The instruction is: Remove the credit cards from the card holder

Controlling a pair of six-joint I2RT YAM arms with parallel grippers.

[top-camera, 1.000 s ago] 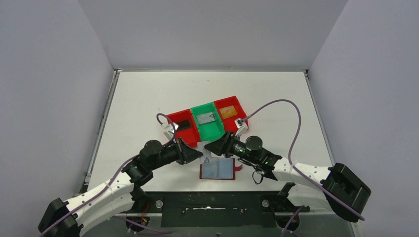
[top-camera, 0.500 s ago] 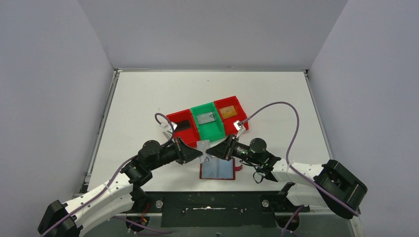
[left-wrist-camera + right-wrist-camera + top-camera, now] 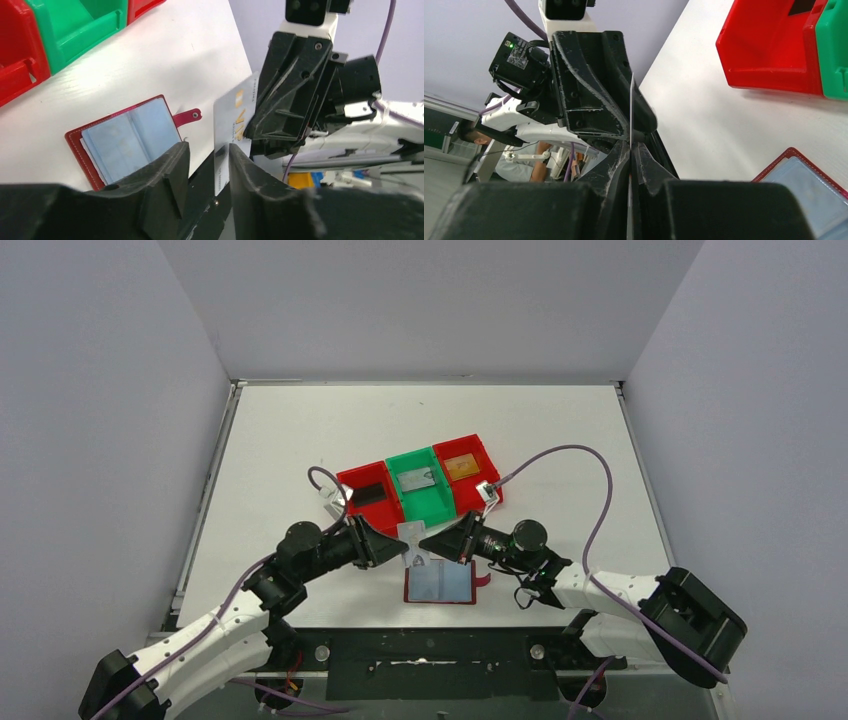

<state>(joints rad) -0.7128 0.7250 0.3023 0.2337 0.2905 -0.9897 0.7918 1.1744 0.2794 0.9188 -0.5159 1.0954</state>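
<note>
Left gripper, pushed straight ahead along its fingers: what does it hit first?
The left gripper probably meets the silver card first, standing between its open jaws; right behind it, the right gripper clamping that card.

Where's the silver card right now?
Top view, centre: the silver card stands on edge between the left pincer and right pincer, pinched by the right one, just beyond the open card holder.

A silver-grey card (image 3: 231, 125) stands upright between the parted left fingers (image 3: 170, 172), its far edge pinched by the right fingers (image 3: 272, 110); the card holder (image 3: 125, 142) lies open on the tabletop (image 3: 165, 65).
</note>
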